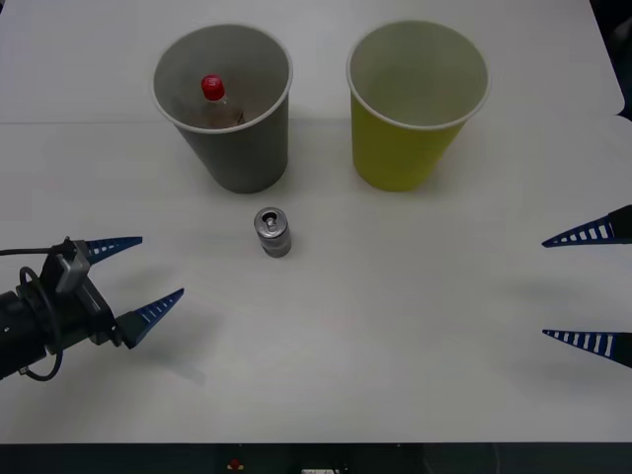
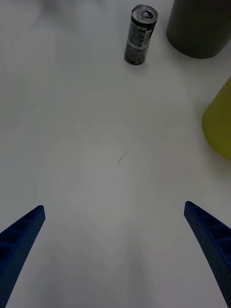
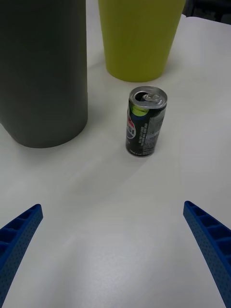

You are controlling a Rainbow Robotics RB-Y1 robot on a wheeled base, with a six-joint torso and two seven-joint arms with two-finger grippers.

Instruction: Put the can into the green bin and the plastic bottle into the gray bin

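Observation:
The small silver can stands upright on the white table, just in front of the gray bin. Inside that dark gray cup stands the plastic bottle, its red cap showing. The yellow-green paper cup, the green bin, is to the right of it, with nothing showing inside. My left gripper hovers open at the front left, facing the can with a wide gap of table between. My right gripper is open at the right edge, the can far ahead of it.
The table's front edge runs along the bottom of the front view. Bare white tabletop lies between both grippers and the cups. The gray bin's wall and the green bin's wall rise close behind the can.

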